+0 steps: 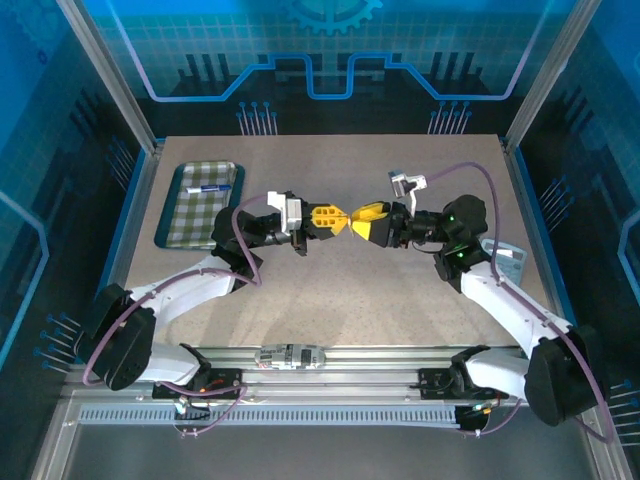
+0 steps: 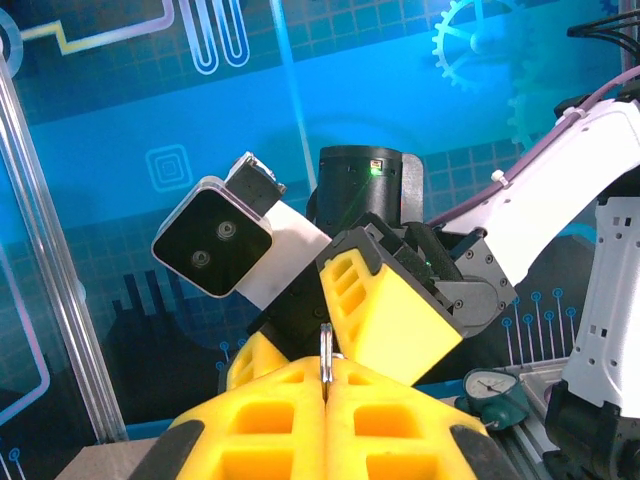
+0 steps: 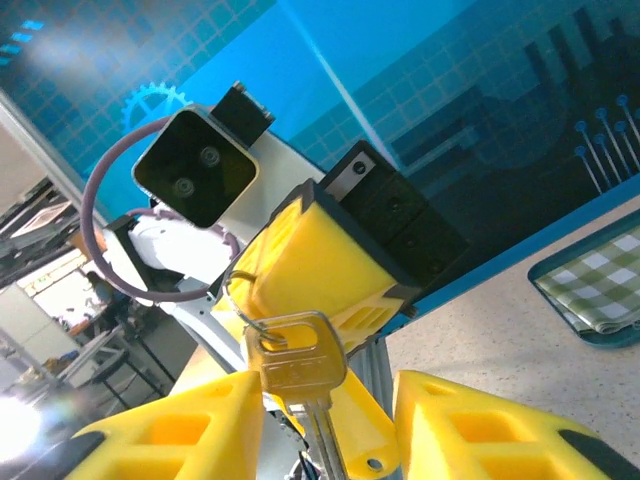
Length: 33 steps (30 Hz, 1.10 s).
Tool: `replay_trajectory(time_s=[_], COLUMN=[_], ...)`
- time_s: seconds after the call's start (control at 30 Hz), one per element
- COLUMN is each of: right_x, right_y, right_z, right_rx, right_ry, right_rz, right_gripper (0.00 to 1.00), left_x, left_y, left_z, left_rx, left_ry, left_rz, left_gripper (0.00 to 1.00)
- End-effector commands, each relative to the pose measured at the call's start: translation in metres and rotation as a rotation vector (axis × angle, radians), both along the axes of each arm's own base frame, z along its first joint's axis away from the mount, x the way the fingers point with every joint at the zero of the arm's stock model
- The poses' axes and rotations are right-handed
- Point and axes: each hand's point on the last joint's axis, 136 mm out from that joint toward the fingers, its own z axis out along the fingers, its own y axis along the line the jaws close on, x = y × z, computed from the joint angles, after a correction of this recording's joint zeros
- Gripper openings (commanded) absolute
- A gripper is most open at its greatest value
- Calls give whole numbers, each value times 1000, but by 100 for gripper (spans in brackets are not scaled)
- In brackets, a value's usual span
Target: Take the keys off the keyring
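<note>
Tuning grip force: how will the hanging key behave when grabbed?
Probably stiff and light: the key looks like thin flat metal. It likely swings freely, hanging from the thin wire ring pinched by the left gripper. Its smooth faces may slip.

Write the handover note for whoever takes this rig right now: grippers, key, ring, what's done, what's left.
Left gripper: shut on the ring, held in the air above the table.
Right gripper: open, with its fingers either side of the key and not gripping it.
Key: threaded on the ring, hanging between the two grippers.
Done: ring lifted and pinched.
Left: grip the key and work it off the ring.
</note>
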Motion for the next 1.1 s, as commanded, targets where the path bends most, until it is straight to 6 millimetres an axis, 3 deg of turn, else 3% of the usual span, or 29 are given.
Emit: replay_trajectory(time_s=[0.0,0.07,0.17,0.23,0.4,0.5,0.83,1.07], right_x=[-13,-8,3,1,-6,-10,-14,-8], right_y=[1,-2,-14,-18,-12,-6,9,11], right_z=[12,12,9,13,10,8,11,13], right_rx=[22,29,41,43,29,30,32,41], right_ry=[-55,-49,-32,-49,-34,-36,-33,-45], right_rz=[53,28,-40,-49,6,32,109,81], right_gripper=[35,33,41,41,37,42,36,46], left_x=[2,4,9,12,11,10,5,2], left_y=[4,4,8,10,11,11,11,10], left_z=[15,14,14,14,16,16,16,16], left_rx=[-36,-31,-38,-44,-50,-56,-63,-73], left_ry=[-39,-42,-36,-35,-35,-31,-20,-15], left_rz=[18,25,45,54,45,36,0,-27], left_gripper=[0,0,0,0,0,0,0,0])
